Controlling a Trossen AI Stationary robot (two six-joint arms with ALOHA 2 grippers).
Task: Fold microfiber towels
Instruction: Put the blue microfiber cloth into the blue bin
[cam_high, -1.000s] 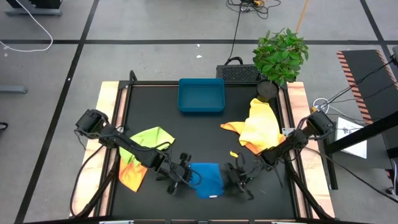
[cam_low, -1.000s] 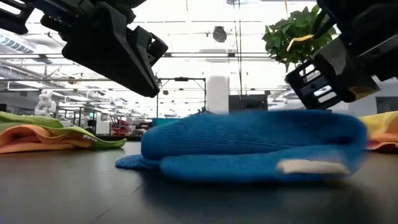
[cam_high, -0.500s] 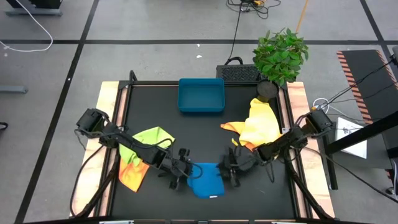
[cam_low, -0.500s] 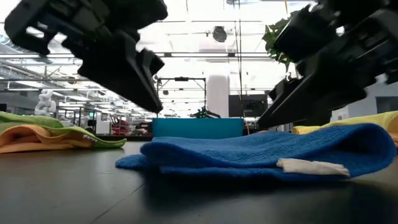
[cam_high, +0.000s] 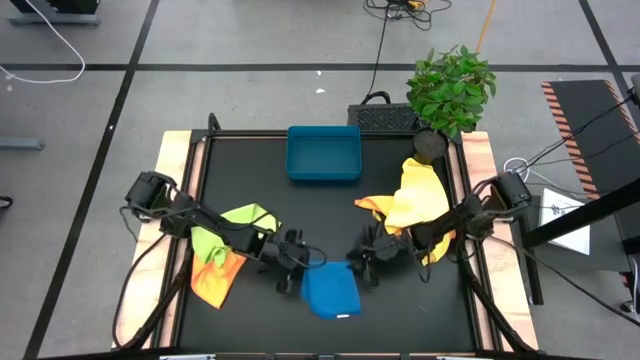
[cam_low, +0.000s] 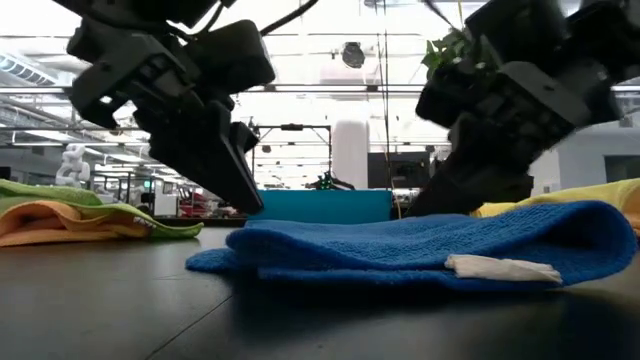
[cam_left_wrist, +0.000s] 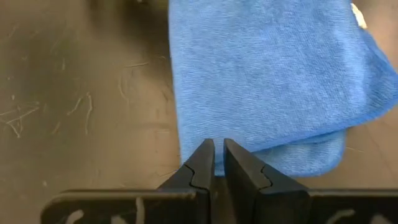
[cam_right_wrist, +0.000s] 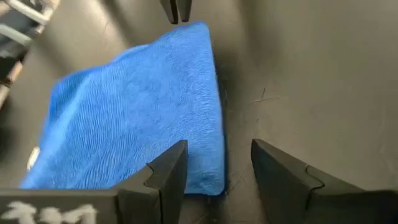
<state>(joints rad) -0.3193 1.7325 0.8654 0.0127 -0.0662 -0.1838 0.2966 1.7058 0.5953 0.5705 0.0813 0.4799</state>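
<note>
Hovering left gripper (cam_left_wrist: 213, 155) nearly closed, empty | right gripper (cam_right_wrist: 217, 165) spread | wrist views only — blue towel (cam_high: 331, 291) folded flat

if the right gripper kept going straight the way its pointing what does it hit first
Most likely the folded blue towel: in the right wrist view the right gripper stands open, aimed along the towel's near edge. Beyond it waits the left gripper, shut. Depth is hard to judge.

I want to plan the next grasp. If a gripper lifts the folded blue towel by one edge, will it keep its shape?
Probably not. The blue towel lies in soft, sagging layers with rounded edges, so it would likely droop and unfold. Its fuzzy pile looks grippy, not slippery. It seems light, so a push would likely bunch it on the table.
</note>
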